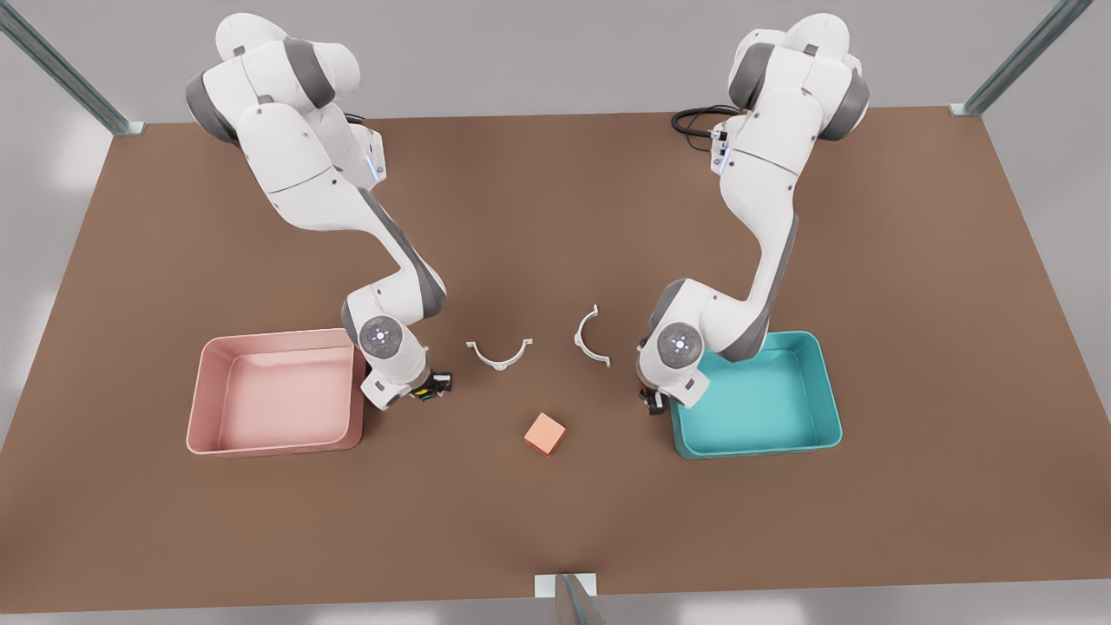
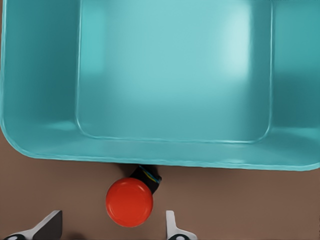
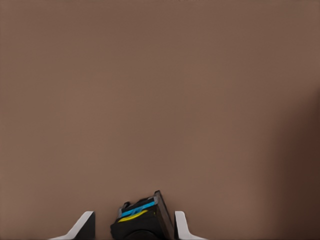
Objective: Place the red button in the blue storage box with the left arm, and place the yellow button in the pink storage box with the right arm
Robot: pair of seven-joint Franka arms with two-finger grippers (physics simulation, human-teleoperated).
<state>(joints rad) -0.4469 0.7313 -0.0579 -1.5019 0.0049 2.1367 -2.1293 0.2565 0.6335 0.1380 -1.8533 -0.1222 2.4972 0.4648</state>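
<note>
Red button (image 2: 129, 202) sits between the spread left gripper (image 2: 111, 227) by the blue storage box (image 2: 45, 140) rim, while the right gripper (image 3: 134, 227) brackets the yellow button (image 3: 136, 220) unclenched

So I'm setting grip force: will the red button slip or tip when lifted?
Probably some slip risk: the red button has a smooth, glossy dome. Likely light, being tiny beside the blue box. It sits between the left claw's open fingers; gripping its black base seems safer.

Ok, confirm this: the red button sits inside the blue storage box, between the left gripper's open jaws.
Wrong in one respect: the red button is not inside the blue storage box. The left wrist view shows it on the brown table just outside the rim. It does sit between the left gripper's open jaws.
</note>
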